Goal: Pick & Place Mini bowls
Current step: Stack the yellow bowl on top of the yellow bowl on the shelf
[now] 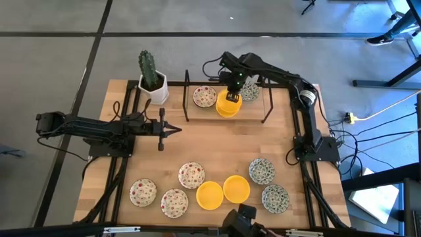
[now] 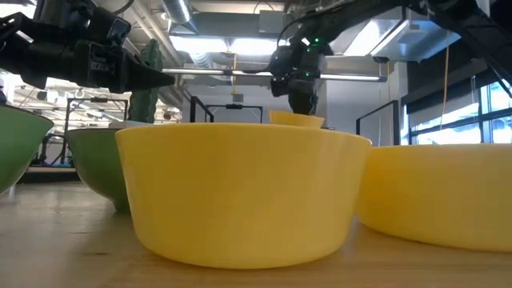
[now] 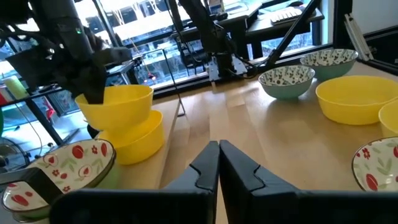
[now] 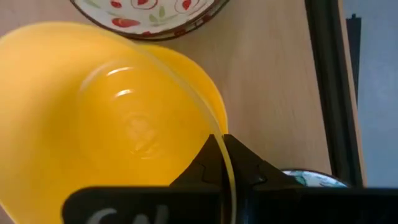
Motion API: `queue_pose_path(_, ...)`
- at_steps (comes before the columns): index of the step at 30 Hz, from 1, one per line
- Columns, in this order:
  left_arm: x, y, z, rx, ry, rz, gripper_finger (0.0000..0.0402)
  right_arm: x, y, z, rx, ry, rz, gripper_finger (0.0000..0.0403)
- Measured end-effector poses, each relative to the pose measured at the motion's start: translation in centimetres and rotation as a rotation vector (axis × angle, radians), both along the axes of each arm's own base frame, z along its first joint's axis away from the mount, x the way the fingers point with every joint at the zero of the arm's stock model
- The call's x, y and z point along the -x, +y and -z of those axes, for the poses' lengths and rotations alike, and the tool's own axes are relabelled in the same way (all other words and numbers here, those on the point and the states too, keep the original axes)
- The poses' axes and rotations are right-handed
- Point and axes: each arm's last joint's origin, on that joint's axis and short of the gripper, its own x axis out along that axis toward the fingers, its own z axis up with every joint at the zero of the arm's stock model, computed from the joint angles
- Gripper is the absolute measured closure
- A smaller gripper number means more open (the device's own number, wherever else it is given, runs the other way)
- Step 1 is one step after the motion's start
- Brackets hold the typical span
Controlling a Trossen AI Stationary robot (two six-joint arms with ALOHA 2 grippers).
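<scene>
My right gripper [image 1: 230, 91] reaches to the table's far middle and is shut on a yellow mini bowl [image 3: 115, 102]. That bowl hangs just over a second yellow bowl [image 3: 137, 142], which stands on a raised wooden shelf. A red-flowered bowl [image 1: 204, 97] sits to their left and a green-patterned bowl [image 1: 250, 91] to their right. Several more mini bowls lie along the near edge: red-flowered [image 1: 174, 203], yellow [image 1: 210, 195] and green-patterned [image 1: 262, 170]. My left gripper [image 1: 172, 129] waits shut, level, at the table's left middle. My right gripper pinches the upper yellow bowl's rim [image 4: 219, 144], one finger inside the bowl and one outside. The fingers come from above, pointing steeply down. The bowl hangs slightly tilted, its bottom at the mouth of the lower yellow bowl; whether the two touch I cannot tell.
A thin black frame [image 1: 227, 122] stands over the far middle around the bowls there. A white square pot with a cactus [image 1: 152, 82] stands at the far left. Bare wood lies between the frame and the near row of bowls.
</scene>
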Motion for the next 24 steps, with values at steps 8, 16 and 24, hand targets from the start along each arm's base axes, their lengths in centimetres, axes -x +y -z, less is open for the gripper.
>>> queue_pose_path(8,0.0,0.0,0.0,-0.001,0.000,0.000,0.0395,0.0,-0.1,1.3,0.017,0.027,0.008,0.0398)
queue_pose_path(16,0.0,0.0,0.0,-0.001,-0.001,0.001,0.0397,0.0,-0.1,1.6,0.019,0.025,0.008,0.0397)
queue_pose_path(24,0.0,0.0,0.0,-0.001,-0.001,0.001,0.0393,-0.1,-0.2,1.6,0.023,0.020,0.008,0.0395)
